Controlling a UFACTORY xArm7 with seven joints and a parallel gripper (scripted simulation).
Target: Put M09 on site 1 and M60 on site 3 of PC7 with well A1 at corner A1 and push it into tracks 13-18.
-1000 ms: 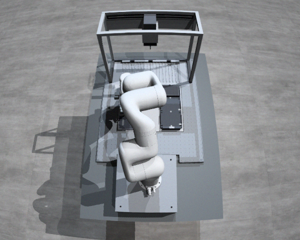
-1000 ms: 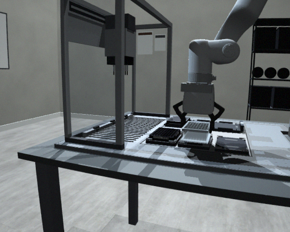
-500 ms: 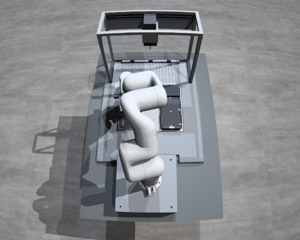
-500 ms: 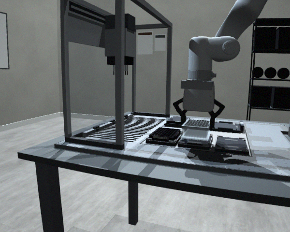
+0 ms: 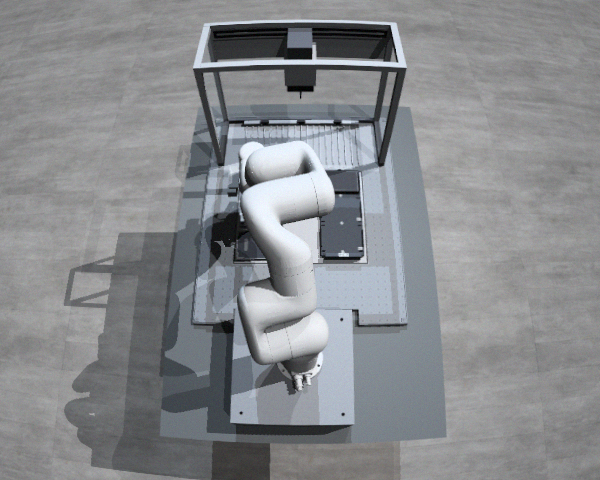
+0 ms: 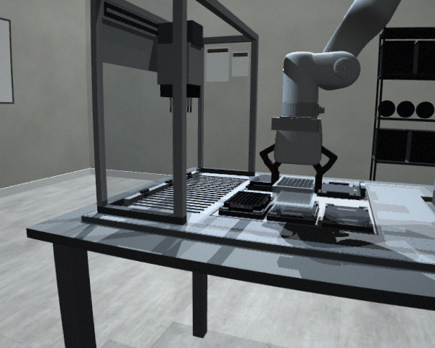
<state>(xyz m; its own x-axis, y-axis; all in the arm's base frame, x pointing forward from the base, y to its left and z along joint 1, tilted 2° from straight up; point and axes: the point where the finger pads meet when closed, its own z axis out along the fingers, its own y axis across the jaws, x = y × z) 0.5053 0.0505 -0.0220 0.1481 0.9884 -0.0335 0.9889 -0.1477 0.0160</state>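
Grey walls and a dark shelf rack [image 6: 378,112] back the lab table [image 6: 225,258]. Spread wide across its long walls, the gripper [image 6: 296,178] clamps the pale deep-well block M09 [image 6: 295,188], level just above the middle nest [image 6: 292,214], probably to carry it flat. Under the arm, the top view hides the block; labels and A1 marks are unreadable.

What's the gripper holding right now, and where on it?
The gripper holds the deep-well block by its two opposite side walls near the top rim, lifted above the middle nest.
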